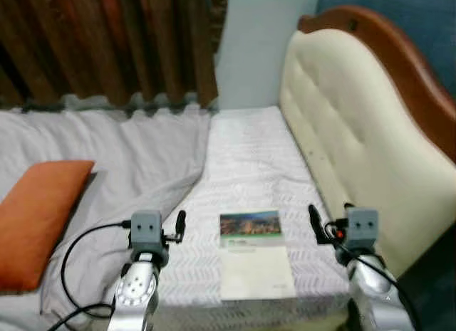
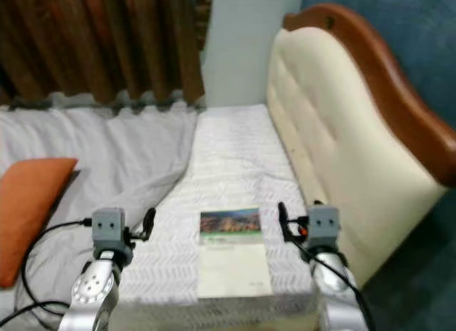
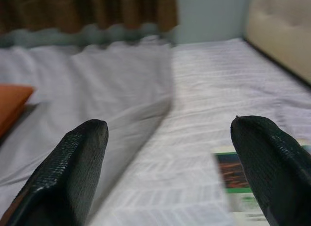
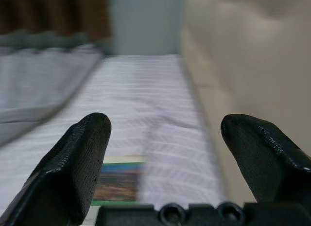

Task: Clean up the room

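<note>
Both grippers are held with fingers spread, grasping nothing: left gripper [image 3: 167, 153] above the rumpled grey blanket [image 1: 135, 160], right gripper [image 4: 165, 153] beside the cream headboard [image 1: 349, 132]. Between them a book [image 1: 253, 254] (picture cover up) is laid on the mattress [image 1: 249, 153]; an orange pillow [image 1: 39, 217] is seen far left.

Left pincer [image 3: 167, 172] spread above bed [image 3: 194, 138]; book [image 3: 243, 187] near.

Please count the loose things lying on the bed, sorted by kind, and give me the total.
Book: 1, flat near the bed's front edge, between the two grippers
Orange pillow: 1, on the robot's left
Grey blanket: 1, rumpled over the left part
Total: 3
</note>
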Robot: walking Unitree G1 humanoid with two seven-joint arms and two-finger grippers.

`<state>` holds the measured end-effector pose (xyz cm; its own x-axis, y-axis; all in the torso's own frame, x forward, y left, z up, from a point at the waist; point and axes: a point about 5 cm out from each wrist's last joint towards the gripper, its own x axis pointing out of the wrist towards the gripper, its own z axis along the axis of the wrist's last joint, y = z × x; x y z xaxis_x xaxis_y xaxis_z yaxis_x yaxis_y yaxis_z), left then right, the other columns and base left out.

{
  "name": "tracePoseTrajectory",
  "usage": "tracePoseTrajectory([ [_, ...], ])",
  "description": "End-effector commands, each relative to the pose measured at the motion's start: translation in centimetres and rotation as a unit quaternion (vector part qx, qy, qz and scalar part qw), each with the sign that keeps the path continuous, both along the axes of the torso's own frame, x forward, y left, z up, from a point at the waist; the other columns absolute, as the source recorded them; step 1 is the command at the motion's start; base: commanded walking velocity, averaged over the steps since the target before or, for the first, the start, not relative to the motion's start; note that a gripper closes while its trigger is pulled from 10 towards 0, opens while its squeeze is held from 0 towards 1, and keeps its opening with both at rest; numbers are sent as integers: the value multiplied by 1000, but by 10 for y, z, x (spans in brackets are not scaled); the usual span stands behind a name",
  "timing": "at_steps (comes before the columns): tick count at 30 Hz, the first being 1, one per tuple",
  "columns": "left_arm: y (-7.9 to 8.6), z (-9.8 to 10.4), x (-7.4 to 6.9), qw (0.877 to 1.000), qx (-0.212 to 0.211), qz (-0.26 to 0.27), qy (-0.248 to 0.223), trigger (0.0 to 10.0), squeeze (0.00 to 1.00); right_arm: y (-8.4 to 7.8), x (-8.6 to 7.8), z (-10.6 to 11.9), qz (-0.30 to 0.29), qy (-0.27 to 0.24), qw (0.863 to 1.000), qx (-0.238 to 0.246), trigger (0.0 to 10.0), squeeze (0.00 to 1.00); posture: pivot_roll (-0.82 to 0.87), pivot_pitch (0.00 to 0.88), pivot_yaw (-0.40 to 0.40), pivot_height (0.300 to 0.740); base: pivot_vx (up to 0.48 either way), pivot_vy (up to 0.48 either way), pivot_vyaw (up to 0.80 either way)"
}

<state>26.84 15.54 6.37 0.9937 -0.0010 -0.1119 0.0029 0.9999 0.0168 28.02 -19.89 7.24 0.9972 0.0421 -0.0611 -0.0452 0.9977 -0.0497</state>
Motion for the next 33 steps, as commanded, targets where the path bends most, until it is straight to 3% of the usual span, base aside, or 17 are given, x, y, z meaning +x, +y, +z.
tracePoseTrajectory([
  [1, 1, 6, 0, 1000, 8, 10, -7, 10000, 0, 2, -2, -6, 9, 14, 1000, 9, 10000, 0, 25, 0, 1, 740, 0, 454, 0],
  [9, 4, 7, 0, 1000, 4, 10, 2, 10000, 0, 11, 1, -11, 37, 23, 999, 10, 10000, 0, 35, 0, 3, 740, 0, 455, 500],
  [24, 24, -2, 5, 999, 23, 23, 33, 10000, 0, 14, -2, -20, 42, 34, 998, 12, 10000, 0, 34, 0, 15, 740, 0, 457, 0],
  [33, 7, 5, 0, 1000, 9, 11, 25, 10000, 0, 14, 1, -21, 56, 39, 998, 10, 10000, 0, 38, 0, 13, 740, 0, 458, 0],
])
